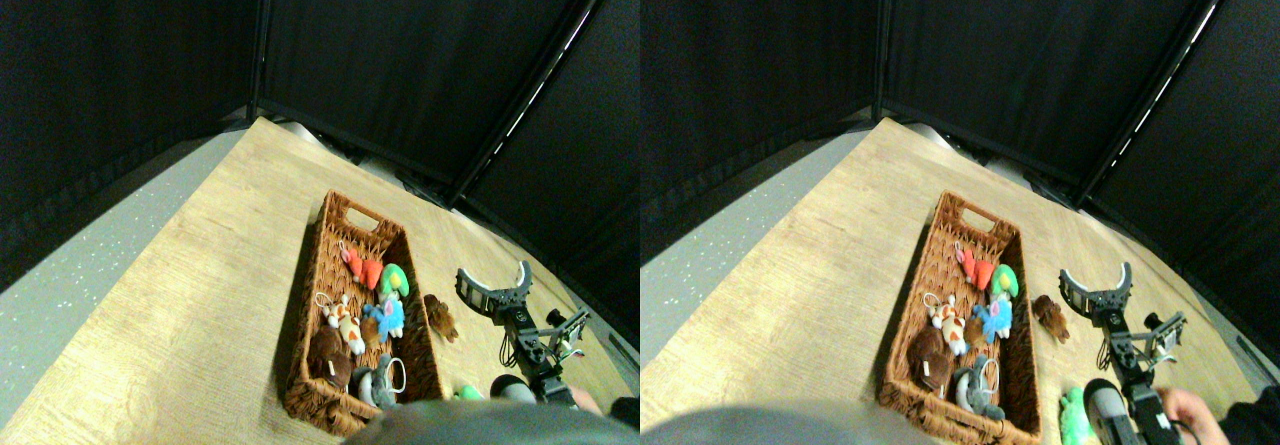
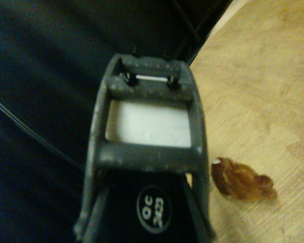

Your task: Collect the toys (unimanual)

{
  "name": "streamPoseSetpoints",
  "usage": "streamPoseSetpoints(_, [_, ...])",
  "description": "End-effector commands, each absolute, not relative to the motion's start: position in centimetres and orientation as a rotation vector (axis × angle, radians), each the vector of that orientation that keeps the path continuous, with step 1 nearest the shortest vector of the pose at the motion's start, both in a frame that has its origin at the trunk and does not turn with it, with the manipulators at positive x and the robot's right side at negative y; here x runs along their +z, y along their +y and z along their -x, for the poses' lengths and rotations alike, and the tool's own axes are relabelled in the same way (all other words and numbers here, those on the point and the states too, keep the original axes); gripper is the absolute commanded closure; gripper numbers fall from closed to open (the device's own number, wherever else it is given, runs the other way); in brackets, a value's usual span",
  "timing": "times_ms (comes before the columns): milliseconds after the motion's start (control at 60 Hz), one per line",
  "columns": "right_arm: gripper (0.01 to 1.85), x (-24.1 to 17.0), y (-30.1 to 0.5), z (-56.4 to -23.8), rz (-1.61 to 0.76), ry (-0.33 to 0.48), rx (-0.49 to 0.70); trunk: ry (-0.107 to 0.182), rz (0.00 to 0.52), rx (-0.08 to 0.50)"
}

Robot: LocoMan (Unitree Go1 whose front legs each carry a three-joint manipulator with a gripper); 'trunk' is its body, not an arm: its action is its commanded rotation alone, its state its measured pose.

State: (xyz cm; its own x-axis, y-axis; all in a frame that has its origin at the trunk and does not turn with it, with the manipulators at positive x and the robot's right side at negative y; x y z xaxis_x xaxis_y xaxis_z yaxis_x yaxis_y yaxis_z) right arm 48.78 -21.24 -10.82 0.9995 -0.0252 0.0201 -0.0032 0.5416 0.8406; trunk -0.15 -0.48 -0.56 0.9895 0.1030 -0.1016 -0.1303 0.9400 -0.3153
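My right gripper [image 1: 493, 287] spread open and empty, hovering near brown toy [image 1: 441, 317] beside wicker basket [image 1: 313, 265].

**What you can't really make out here**

Green toy [image 1: 467, 393] is mostly cut off behind the blur at the bottom edge. Grey toy [image 1: 376, 385] is half hidden at the basket [image 1: 312, 265] end. Wrist view's soft: brown toy [image 2: 241, 179] is just a fuzzy lump.

No readable text, label, brand or number anywhere on the basket [image 1: 312, 265], the toys or the floor [image 1: 200, 265]. Nothing legible on the dark curtains [image 1: 400, 65] either.
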Motion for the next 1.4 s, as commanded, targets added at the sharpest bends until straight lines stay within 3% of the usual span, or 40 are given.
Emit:
streamPoseSetpoints(17, [0.97, -10.3, -21.6, -48.5, -1.005, -0.086, -0.009, 0.087, 0.333, 0.108])
streamPoseSetpoints(317, [0.97, -10.8, -22.6, -47.6, -1.001, -0.115, -0.057, 0.093, 0.331, 0.094])
streamPoseSetpoints(467, [0.94, -12.7, -22.4, -46.1, -1.049, -0.14, -0.124, 0.099, 0.331, 0.093])
streamPoseSetpoints(717, [0.97, -14.6, -23.0, -44.3, -1.115, -0.149, -0.131, 0.114, 0.322, 0.078])
streamPoseSetpoints(1033, [0.95, -15.6, -24.0, -43.3, -1.148, -0.18, -0.161, 0.1, 0.309, 0.078])
streamPoseSetpoints(1400, [0.9, -14.9, -23.5, -44.8, -1.125, -0.096, -0.123, 0.089, 0.331, 0.091])
